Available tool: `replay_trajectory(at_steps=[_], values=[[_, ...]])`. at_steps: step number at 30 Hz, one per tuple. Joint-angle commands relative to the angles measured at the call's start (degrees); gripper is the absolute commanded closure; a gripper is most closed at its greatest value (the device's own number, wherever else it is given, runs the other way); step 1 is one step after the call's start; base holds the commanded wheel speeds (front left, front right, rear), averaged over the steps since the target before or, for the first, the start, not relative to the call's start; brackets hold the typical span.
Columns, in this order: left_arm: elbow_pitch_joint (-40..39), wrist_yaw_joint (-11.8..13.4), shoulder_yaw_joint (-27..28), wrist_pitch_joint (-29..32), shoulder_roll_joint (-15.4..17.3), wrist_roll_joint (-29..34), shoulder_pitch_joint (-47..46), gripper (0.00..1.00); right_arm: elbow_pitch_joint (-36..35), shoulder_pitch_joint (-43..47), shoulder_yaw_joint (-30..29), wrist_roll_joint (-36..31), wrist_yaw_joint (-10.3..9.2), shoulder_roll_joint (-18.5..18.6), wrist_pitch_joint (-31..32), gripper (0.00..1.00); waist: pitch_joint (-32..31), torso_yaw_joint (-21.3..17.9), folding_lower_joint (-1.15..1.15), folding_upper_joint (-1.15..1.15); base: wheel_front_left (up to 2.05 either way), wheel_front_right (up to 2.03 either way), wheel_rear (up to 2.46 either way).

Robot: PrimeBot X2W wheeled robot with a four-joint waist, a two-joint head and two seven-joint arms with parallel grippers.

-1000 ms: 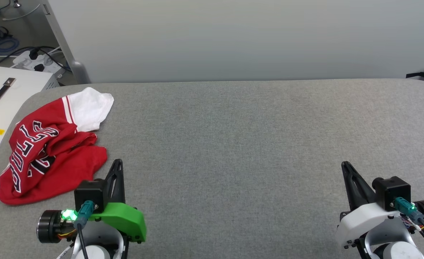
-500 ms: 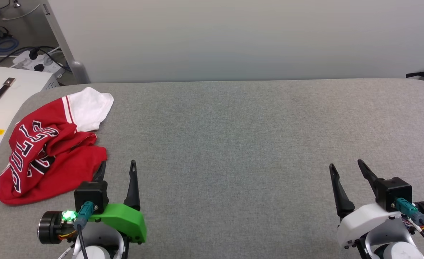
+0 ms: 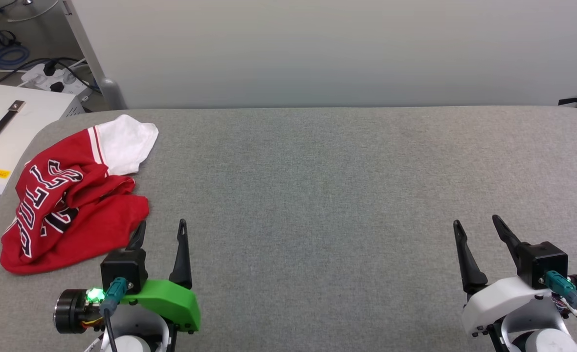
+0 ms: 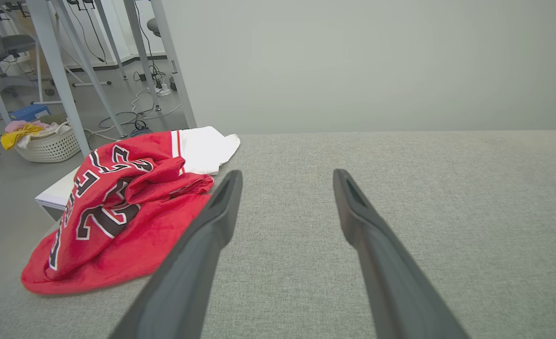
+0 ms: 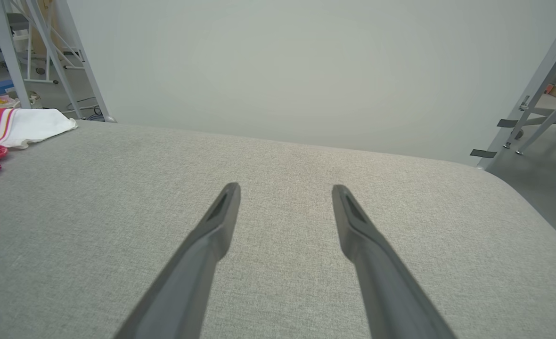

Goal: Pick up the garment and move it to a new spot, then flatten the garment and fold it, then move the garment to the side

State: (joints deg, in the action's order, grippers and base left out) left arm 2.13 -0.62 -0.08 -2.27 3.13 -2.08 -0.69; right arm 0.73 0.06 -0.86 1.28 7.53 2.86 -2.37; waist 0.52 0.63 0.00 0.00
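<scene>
Crumpled red jersey-style shirt (image 3: 68,205) with a white short sleeve and black white-outlined lettering lies bunched at the left end of the grey fabric-covered bench (image 3: 318,186), lying free. My left gripper (image 3: 162,223) with the green shell is just beside the shirt's near right edge, fingers apart, empty. My right gripper (image 3: 476,220) with the white shell is well apart at the bench's right side, fingers spread too, holding nothing.

garment (image 3: 88,230): soft matt cloth, creased
table (image 3: 318,186): grey woven fabric cover, matt, fine grain
left gripper (image 3: 162,223): dark matt plastic, I'd say; smooth green shell
right gripper (image 3: 477,220): same, w/ smooth white shell
</scene>
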Motion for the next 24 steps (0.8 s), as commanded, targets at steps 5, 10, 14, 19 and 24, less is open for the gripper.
replay_trajectory(at_steps=[5,10,14,19,24], values=[[0.9,-0.4,-0.1,-1.1,-0.1,-0.9,-0.2,0.00,-0.3,-0.2,-0.5,0.3,-0.01,0.0,-1.2,0.00,0.1,0.4,0.00,0.00,0.00,0.00,0.00],[1.4,-0.5,-0.1,-1.7,-0.1,-1.4,-0.2,0.00,-0.2,-0.2,-0.6,0.4,-0.01,0.0,-1.7,0.00,0.2,0.6,0.00,0.00,0.00,0.00,0.00],[1.8,-0.6,0.0,-2.1,-0.1,-1.7,-0.1,0.00,-0.1,-0.3,-0.5,0.5,-0.01,0.0,-2.2,0.00,0.3,0.7,0.00,0.00,0.00,0.00,0.00],[2.4,-0.8,0.0,-2.7,-0.1,-2.2,-0.1,0.00,0.2,-0.2,-0.3,0.6,-0.01,0.0,-2.8,0.00,0.4,0.8,0.00,0.00,0.00,0.00,0.00],[3.0,-0.9,0.0,-3.5,-0.1,-2.7,-0.1,0.00,0.3,-0.3,-0.2,0.7,-0.02,0.0,-3.5,0.00,0.5,1.0,0.00,0.00,0.00,0.00,0.00]])
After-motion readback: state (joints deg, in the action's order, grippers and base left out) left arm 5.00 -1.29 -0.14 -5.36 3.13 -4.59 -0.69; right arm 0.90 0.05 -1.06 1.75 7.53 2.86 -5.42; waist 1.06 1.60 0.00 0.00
